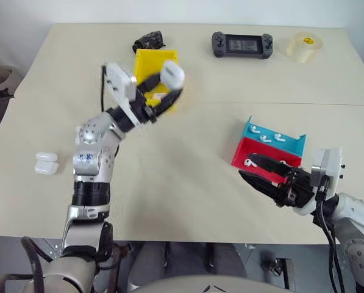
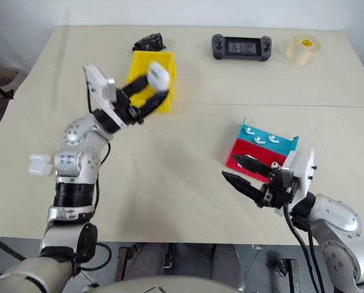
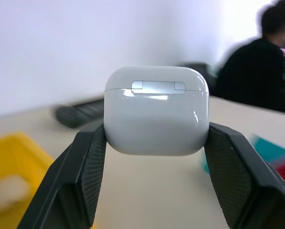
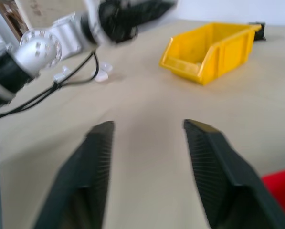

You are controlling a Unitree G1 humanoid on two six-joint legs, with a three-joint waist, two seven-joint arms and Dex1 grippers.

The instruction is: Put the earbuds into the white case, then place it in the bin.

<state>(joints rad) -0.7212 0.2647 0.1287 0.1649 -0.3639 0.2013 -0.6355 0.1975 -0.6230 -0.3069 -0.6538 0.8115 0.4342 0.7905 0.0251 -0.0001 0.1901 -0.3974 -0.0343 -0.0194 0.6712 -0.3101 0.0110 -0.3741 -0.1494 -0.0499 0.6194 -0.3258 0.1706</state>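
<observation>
Your left gripper (image 1: 169, 85) is clamped on the closed white case (image 1: 173, 74), holding it in the air just over the yellow bin (image 1: 146, 61). Your right gripper (image 2: 236, 171) hangs with its fingers spread wide, holding nothing, beside the red tray (image 2: 255, 152). Earbuds (image 2: 255, 135) lie in the blue tray (image 2: 288, 141).

Glossy white case (image 3: 156, 110), black ribbed fingers (image 3: 87, 176), bright yellow bin (image 4: 210, 51), red and blue trays (image 1: 268, 148), beige worktop (image 1: 182, 177).

Left tool (image 1: 169, 91) raised, clamped shut; right tool (image 1: 262, 172) low, fingers apart.
</observation>
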